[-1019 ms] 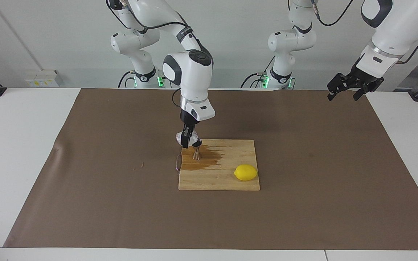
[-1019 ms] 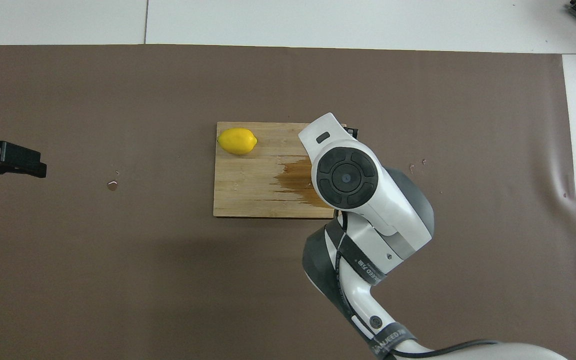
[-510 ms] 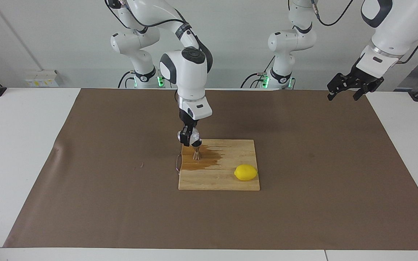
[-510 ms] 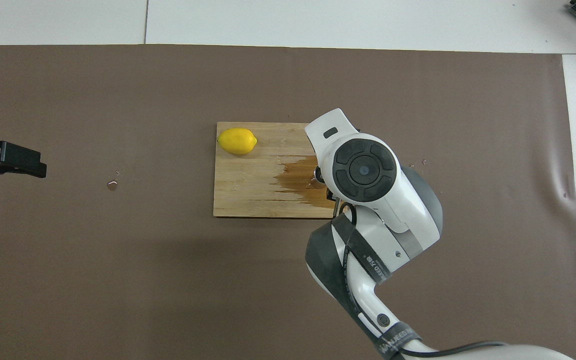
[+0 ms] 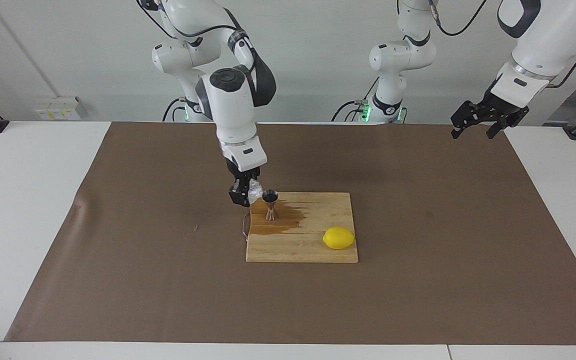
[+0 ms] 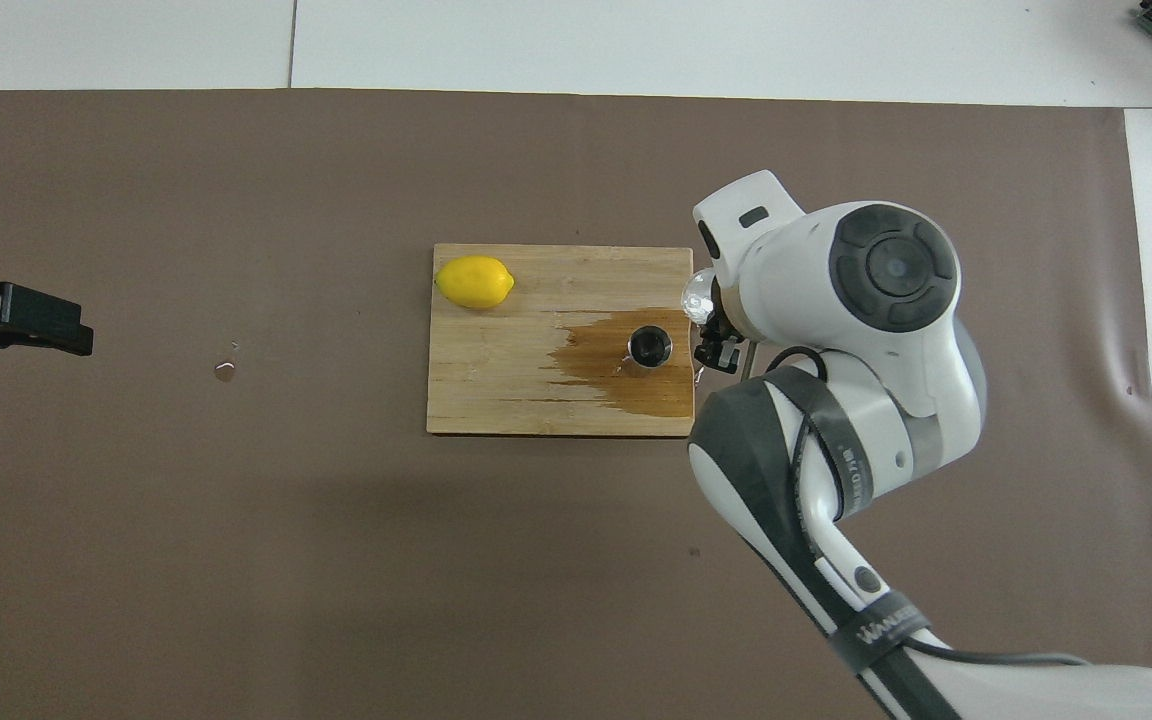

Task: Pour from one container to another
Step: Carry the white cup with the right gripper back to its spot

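Note:
The steel jigger [image 5: 270,204] stands upright on the wet part of a wooden cutting board [image 5: 313,250]. It also shows in the overhead view [image 6: 650,346], on the board [image 6: 496,400]. My right gripper [image 5: 244,194] is shut on the whitish textured glass cup [image 5: 254,190] and holds it tilted in the air, just off the board's edge toward the right arm's end of the table, beside the jigger. The cup [image 6: 696,293] and the right gripper [image 6: 714,330] show partly under the arm in the overhead view. My left gripper [image 5: 473,131] waits open and raised at the left arm's end of the table.
A yellow lemon [image 5: 338,238] lies on the board's corner farthest from the robots, and it also shows in the overhead view [image 6: 475,282]. A dark wet stain [image 6: 601,362] spreads around the jigger. A small droplet [image 6: 224,372] lies on the brown mat [image 5: 418,280].
My right gripper has carried the cup from over the jigger sideways toward the right arm's end of the table, off the board's edge. The jigger now shows uncovered from above. The left arm has not moved.

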`<state>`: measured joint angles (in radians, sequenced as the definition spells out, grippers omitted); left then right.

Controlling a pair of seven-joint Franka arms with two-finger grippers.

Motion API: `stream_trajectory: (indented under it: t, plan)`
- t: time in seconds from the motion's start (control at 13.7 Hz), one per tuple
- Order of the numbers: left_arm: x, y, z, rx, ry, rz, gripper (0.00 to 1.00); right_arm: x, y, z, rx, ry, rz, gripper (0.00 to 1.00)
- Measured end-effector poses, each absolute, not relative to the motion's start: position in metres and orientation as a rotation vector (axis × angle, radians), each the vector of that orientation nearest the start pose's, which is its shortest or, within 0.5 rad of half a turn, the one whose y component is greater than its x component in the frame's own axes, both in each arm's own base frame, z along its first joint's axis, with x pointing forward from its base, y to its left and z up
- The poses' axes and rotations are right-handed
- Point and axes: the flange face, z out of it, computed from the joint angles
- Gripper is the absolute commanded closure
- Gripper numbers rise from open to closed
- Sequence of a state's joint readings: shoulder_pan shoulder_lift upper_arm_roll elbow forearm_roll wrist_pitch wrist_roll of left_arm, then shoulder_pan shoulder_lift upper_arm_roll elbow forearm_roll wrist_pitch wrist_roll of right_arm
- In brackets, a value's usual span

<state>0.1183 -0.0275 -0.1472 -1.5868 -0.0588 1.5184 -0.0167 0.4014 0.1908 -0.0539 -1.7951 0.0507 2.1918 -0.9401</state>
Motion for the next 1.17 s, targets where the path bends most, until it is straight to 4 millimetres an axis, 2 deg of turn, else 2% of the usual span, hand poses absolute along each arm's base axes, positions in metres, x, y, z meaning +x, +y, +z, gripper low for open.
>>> stream_trajectory:
  t: [0.29,0.73,0.95,1.17]
  plan:
    - [0.540,-0.023,0.628,-3.195,0.022,0.068,0.00,0.609,0.146,0.470,-2.441,-1.768,-0.428,0.68]
    - [0.540,-0.023,0.628,-3.195,0.022,0.068,0.00,0.609,0.053,0.447,-2.328,-1.606,-0.576,0.68]
    - [0.540,-0.023,0.628,-3.195,0.022,0.068,0.00,0.601,0.018,0.419,-2.228,-1.530,-0.692,0.68]
    - [0.540,-0.023,0.628,-3.195,0.022,0.068,0.00,0.590,0.012,0.387,-2.150,-1.494,-0.752,0.67]
